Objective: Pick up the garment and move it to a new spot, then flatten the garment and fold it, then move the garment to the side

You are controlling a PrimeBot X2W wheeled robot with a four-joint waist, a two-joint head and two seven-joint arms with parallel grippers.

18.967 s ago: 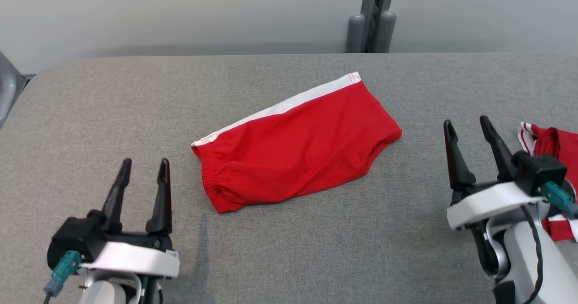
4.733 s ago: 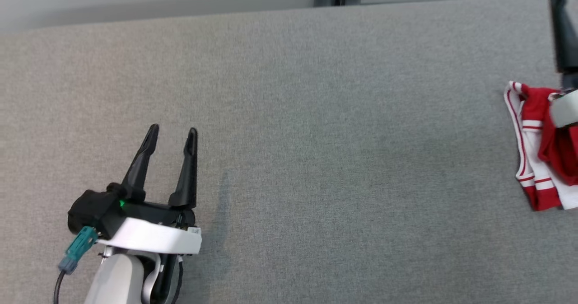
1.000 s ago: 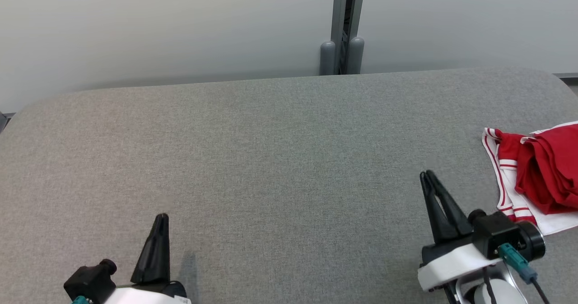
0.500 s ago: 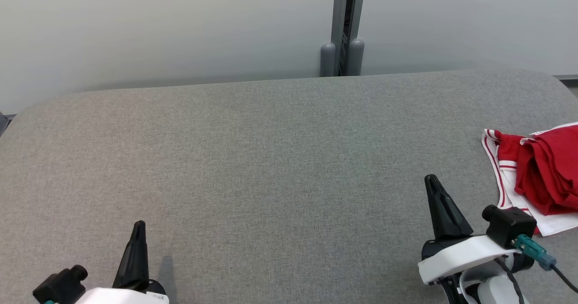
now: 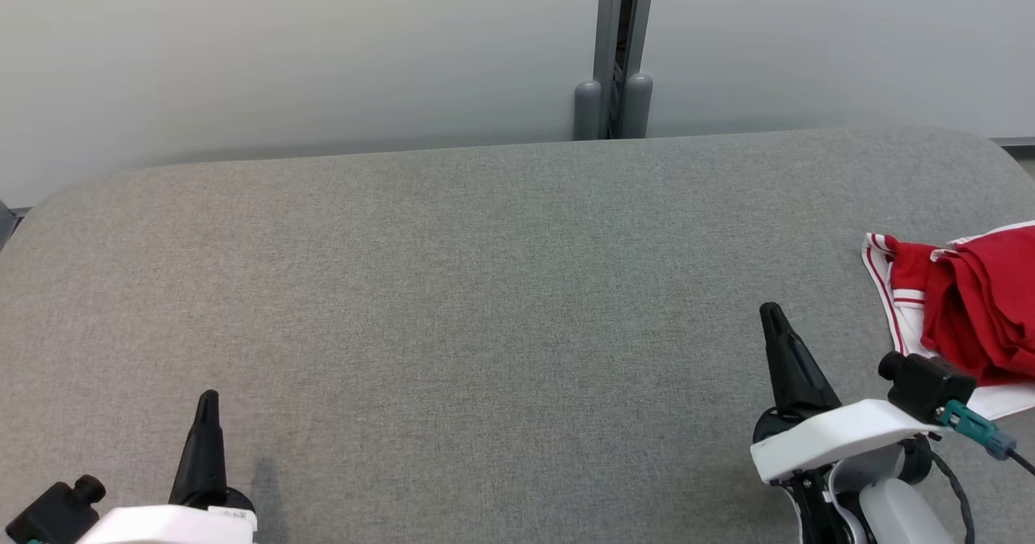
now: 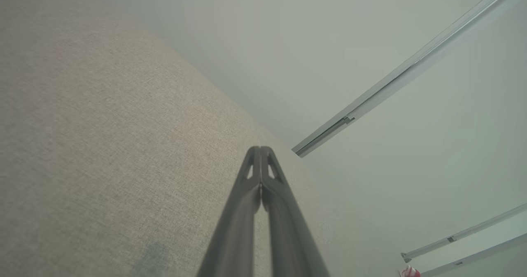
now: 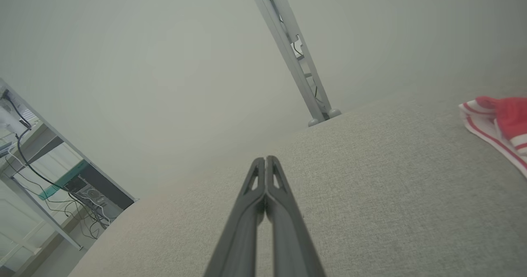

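Far right, red garment (image 5: 982, 309) atop striped cloth (image 5: 901, 322)

Before me, the grey fabric table (image 5: 453, 285) bears a rumpled red-and-white garment heap (image 5: 970, 318) at its right edge.

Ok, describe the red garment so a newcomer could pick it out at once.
A grey table spans the head view. At its right edge the garment lies bunched on a cloth. It is the white-edged red one on top; the cloth is white with red stripes.
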